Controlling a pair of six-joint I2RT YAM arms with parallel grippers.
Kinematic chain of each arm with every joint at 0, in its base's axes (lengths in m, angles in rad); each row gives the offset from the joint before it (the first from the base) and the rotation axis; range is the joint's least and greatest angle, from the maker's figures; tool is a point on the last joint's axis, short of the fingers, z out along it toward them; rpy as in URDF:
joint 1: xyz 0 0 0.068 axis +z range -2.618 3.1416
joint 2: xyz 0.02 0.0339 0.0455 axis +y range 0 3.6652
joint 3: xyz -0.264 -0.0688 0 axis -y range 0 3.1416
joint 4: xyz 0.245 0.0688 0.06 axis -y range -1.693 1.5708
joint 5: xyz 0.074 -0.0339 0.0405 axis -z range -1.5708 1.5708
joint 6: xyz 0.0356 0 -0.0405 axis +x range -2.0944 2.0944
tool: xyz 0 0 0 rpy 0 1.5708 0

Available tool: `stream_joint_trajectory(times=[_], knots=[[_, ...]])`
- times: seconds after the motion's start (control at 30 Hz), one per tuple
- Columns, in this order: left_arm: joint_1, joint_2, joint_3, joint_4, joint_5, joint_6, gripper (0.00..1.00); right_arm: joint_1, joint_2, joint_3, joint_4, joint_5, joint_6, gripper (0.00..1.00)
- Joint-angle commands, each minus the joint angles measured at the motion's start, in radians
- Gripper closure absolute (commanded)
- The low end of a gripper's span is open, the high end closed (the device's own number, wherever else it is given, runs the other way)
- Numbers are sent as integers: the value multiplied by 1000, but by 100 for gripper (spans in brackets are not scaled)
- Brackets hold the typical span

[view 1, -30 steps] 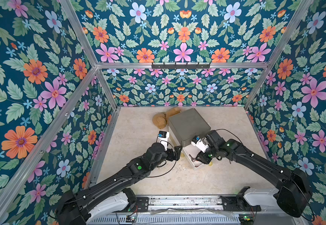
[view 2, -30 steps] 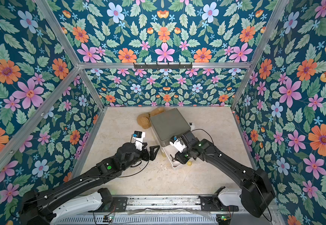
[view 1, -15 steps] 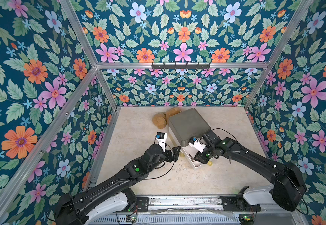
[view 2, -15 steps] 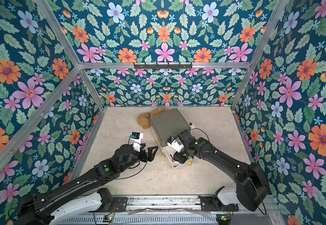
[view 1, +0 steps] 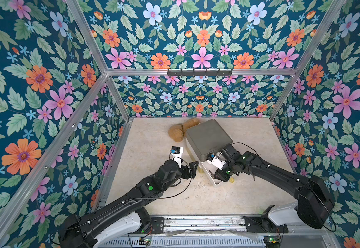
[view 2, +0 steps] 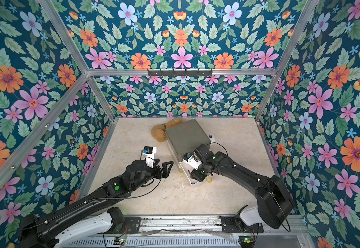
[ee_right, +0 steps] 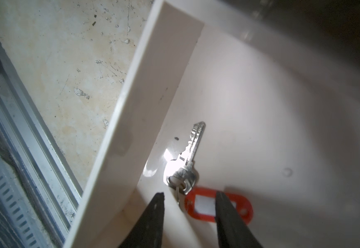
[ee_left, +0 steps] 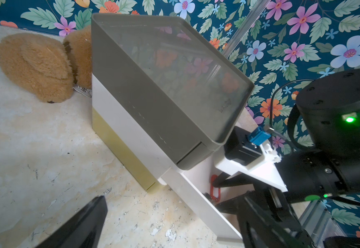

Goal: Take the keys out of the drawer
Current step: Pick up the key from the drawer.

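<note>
Reaching into the pulled-out white drawer in both top views, the right gripper covers the keys from above. The left gripper hovers just left of the drawer, jaws spread, holding nothing. From the left wrist, a red tag shows inside the drawer. From the right wrist, the right jaws stand apart astride the keys: two silver keys, ring and red oval tag with white insert, lying beside a drawer wall.

right claw: in open drawer | left claw: beside cabinet
</note>
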Motion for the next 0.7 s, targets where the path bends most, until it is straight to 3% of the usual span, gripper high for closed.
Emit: stream_joint_trajectory(times=[0.0,0.3,0.67], knots=[[1,-11,-3,-4,-19,0,1,1,13,8,10,36,6,58],[1,-22,-14,-4,-31,-4,1,6,32,8,35,87,6,64],[1,-24,-11,-6,-36,-1,1,7,-10,8,72,156,23,91]])
